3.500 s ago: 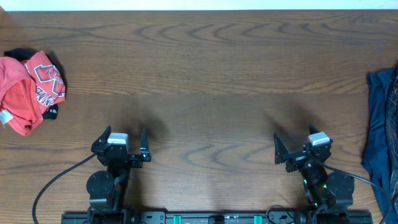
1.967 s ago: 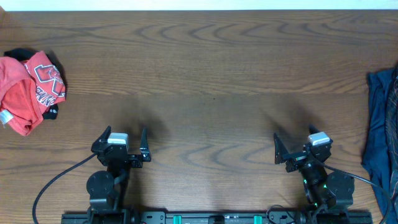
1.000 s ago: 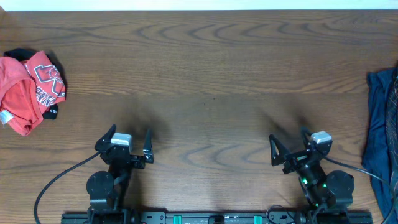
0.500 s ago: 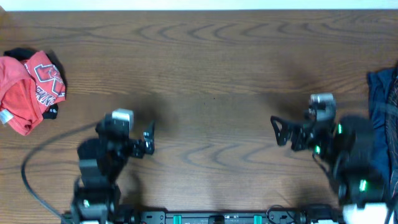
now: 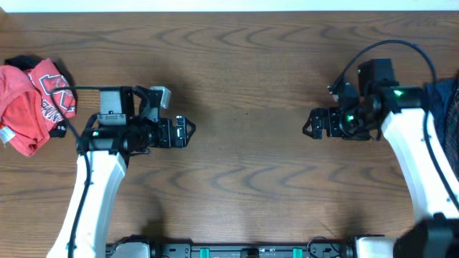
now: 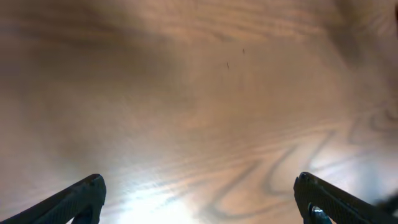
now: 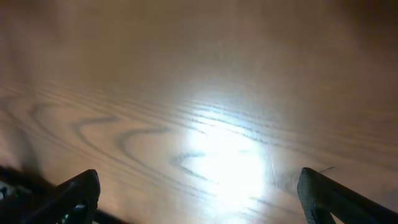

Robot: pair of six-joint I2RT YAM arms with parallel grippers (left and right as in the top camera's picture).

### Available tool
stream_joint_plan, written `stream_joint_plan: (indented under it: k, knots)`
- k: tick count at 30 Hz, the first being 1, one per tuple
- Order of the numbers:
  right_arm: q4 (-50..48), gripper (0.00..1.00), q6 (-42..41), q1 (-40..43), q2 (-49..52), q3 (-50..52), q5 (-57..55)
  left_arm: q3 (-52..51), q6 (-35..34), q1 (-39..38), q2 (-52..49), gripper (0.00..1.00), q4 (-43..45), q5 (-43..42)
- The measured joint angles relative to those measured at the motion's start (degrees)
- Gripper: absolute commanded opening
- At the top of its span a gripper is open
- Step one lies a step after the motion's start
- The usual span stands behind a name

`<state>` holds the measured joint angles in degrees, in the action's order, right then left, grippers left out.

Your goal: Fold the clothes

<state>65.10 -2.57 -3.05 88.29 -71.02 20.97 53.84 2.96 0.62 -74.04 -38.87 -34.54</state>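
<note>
left arm point(image 5: 92, 188): I lift it off the near edge, out over the table point(image 5: 244, 64).
left gripper point(image 5: 185, 132): now points toward the middle.
right arm point(image 5: 416, 161): I lift it out likewise.
right gripper point(image 5: 310, 123): now faces my left one.

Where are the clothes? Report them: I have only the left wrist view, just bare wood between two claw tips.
Observer: A crumpled red garment lies at the left edge of the table, behind the left claw.
Operator: Report the other side.
Observer: A dark blue garment lies at the right edge, partly out of frame.
Operator: Give me the right claw.
Observer: The right claw is open and empty over bare wood, pointing toward the left one.
</note>
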Motion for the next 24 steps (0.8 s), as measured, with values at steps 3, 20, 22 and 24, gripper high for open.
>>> stream_joint_plan:
  k: [3, 20, 22, 24]
  knots:
    - [0.13, 0.99, 0.7, 0.5, 1.77, 0.0, -0.35, 0.0, -0.24, 0.0, -0.55, 0.98, -0.07, -1.36]
    - [16.15, 0.99, 3.32, 15.58, 1.86, -24.46, -9.77, 0.63, -1.29, -7.72, -0.52, 0.98, -0.33, 2.91]
    - [18.78, 0.99, 2.36, 15.58, 1.86, -28.11, -12.46, 1.53, -1.9, -9.49, -0.55, 0.98, -0.35, 4.55]
    - [21.86, 0.99, 0.37, 15.58, 1.86, -30.23, -16.06, 2.75, -2.82, -10.71, -0.63, 0.98, -0.31, 5.62]
